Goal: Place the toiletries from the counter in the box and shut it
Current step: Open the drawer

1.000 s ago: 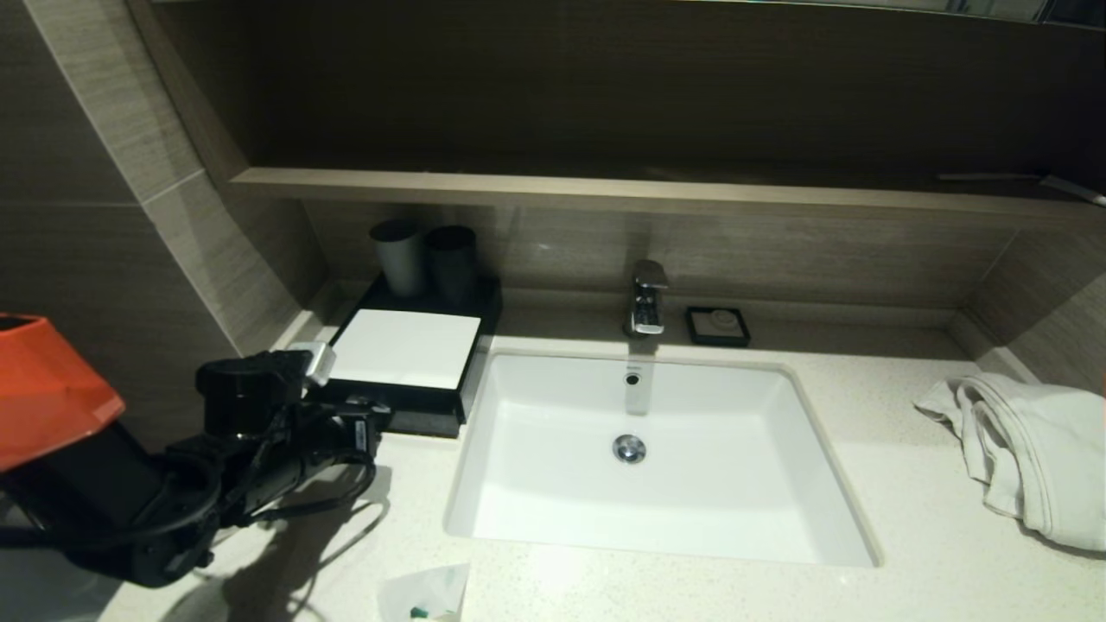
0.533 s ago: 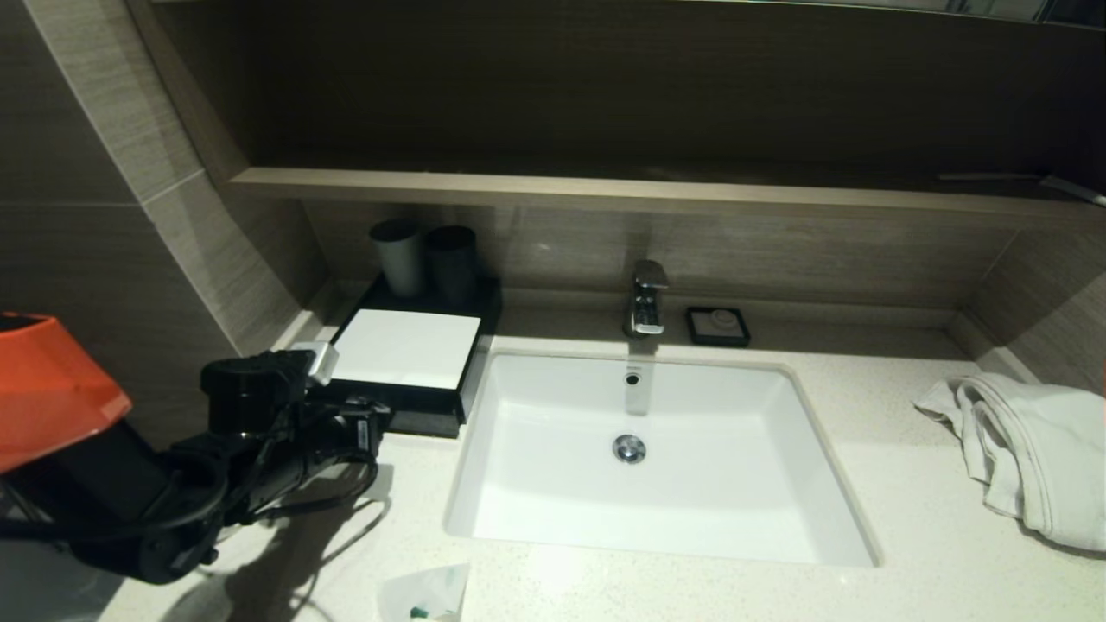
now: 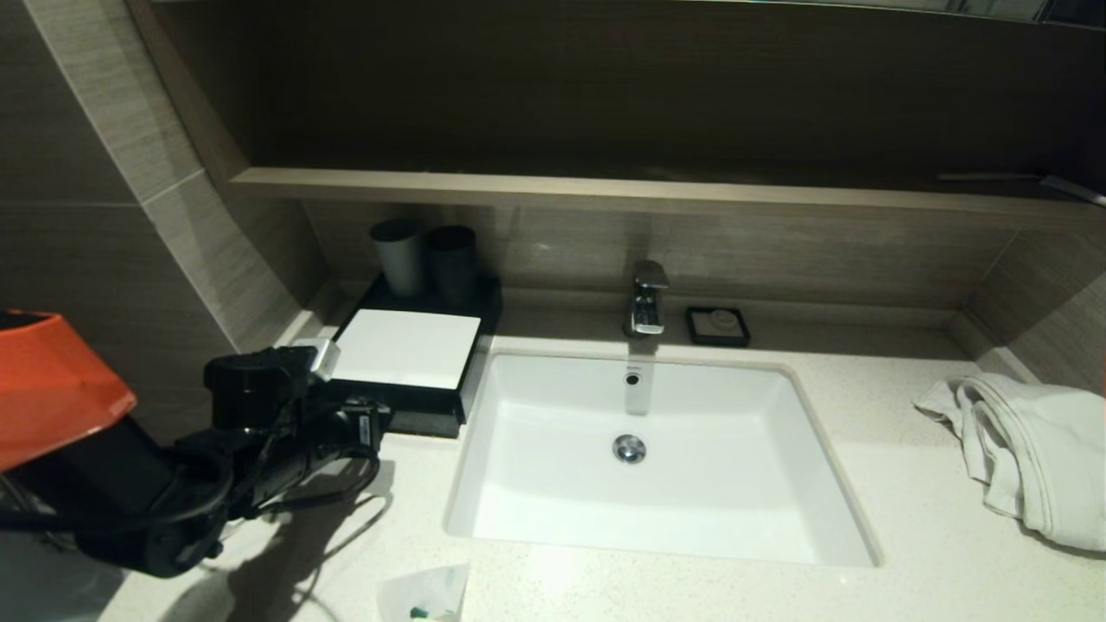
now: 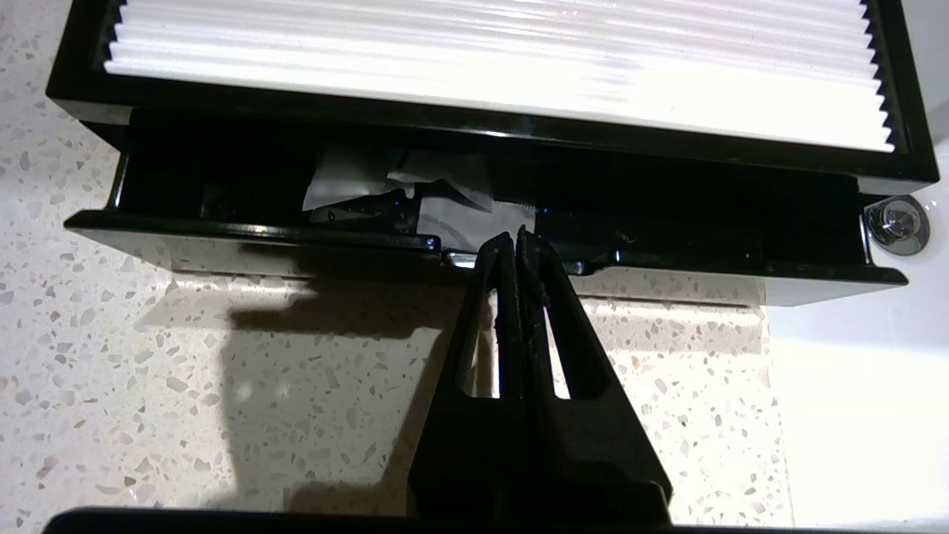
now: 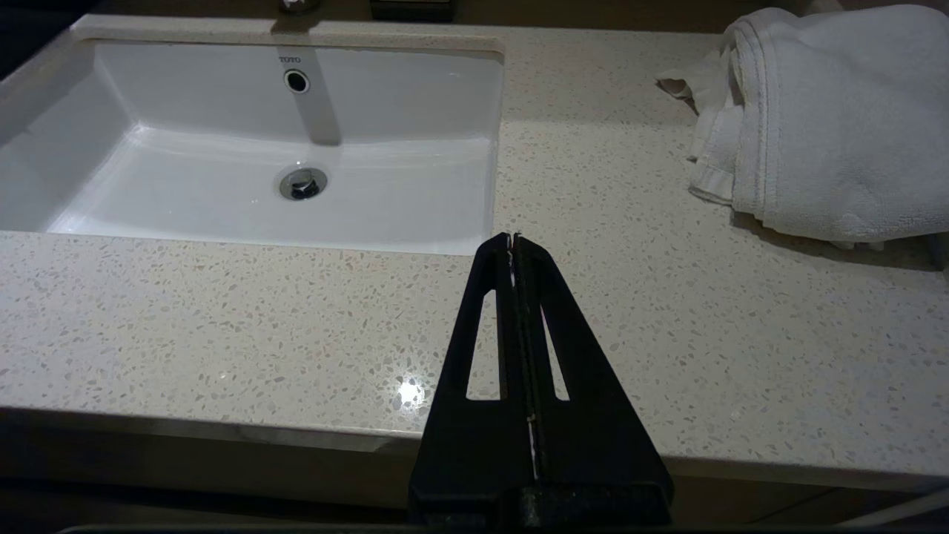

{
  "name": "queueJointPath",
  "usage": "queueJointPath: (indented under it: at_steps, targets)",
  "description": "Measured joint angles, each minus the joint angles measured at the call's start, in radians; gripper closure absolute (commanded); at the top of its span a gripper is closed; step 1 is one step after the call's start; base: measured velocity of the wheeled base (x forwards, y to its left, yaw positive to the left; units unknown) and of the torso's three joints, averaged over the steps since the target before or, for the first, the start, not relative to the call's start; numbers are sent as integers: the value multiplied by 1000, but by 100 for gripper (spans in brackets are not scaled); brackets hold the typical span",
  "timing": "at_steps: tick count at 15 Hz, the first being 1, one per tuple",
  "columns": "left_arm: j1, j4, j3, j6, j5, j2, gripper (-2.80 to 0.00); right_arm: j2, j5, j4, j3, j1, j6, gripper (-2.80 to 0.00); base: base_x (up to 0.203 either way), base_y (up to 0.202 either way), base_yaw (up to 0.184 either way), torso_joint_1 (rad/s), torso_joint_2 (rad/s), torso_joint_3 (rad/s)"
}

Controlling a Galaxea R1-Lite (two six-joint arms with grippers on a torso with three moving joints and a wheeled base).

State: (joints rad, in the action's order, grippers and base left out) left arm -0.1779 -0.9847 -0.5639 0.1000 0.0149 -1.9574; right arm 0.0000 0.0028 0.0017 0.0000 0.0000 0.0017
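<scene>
The box [image 3: 406,348], black with a white top panel, stands at the counter's [image 3: 907,492] back left. Its front drawer [image 4: 259,231] is out by a narrow gap, and crinkly white toiletries [image 4: 385,182] show inside. My left gripper [image 4: 517,236] is shut with nothing between its fingers, its tips against the middle of the drawer front by the small handle; in the head view the left gripper [image 3: 378,421] sits low at the box's front. One more sachet [image 3: 425,594] with a green item lies on the counter's near edge. My right gripper [image 5: 513,237] hangs shut over the counter's front right.
The white sink [image 3: 778,484] is set into the counter right beside the box, with a faucet [image 3: 646,298] and a small black soap dish [image 3: 717,326] behind it. Two grey cups [image 3: 397,255] stand on the back of the box. A white towel [image 3: 1028,449] lies at the far right under the wooden shelf [image 3: 605,194].
My left arm has edged slightly toward the box, tips staying at the drawer front. Nothing else has moved.
</scene>
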Motion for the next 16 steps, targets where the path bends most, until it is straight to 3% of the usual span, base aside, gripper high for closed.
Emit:
queueJointPath:
  at_steps: [16]
  targets:
    - [0,-2,-48,2,-2,-46,0,0,0,0,0,0,0,0,0,0,0,0,0,0]
